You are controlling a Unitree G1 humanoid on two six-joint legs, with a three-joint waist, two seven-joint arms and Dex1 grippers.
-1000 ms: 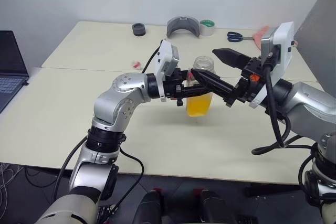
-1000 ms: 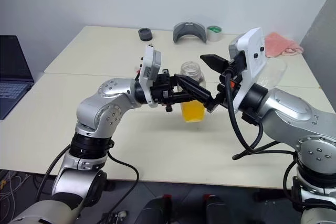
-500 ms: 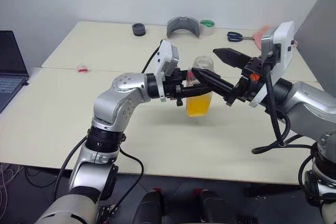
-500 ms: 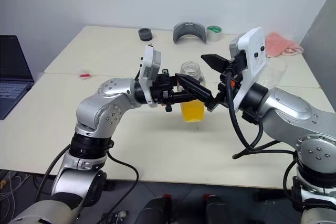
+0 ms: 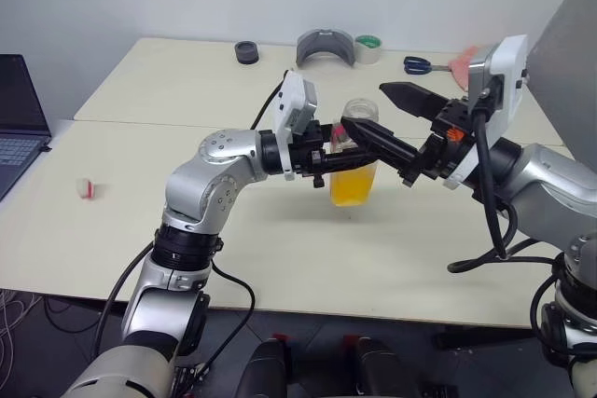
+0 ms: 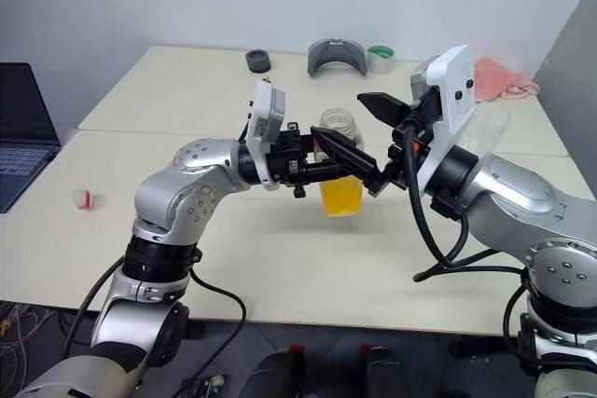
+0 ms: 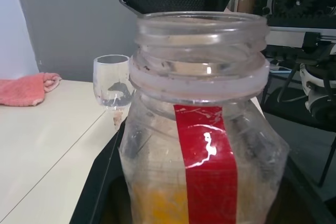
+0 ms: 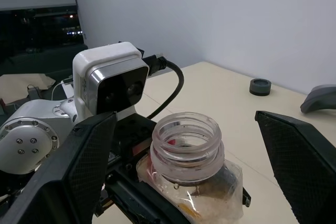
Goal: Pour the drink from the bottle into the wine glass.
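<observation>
Over the cream table (image 5: 280, 258) | left gripper (image 5: 334, 151) pinching small clear plastic bottle (image 5: 355, 154), uncapped, orange drink (image 5: 353, 185) low inside | right gripper (image 5: 389, 123) spread wide, straddling the neck

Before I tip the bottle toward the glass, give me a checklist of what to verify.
1. Cap off bottle: ok; neck open, cap lies on the table.
2. Left tool shut on bottle: ok.
3. Bottle upright, drink inside: ok.
4. Right tool clear of bottle: not ok; open, flanking the neck.
5. Glass upright and empty: ok.
6. Free path to glass: cannot tell.
</observation>
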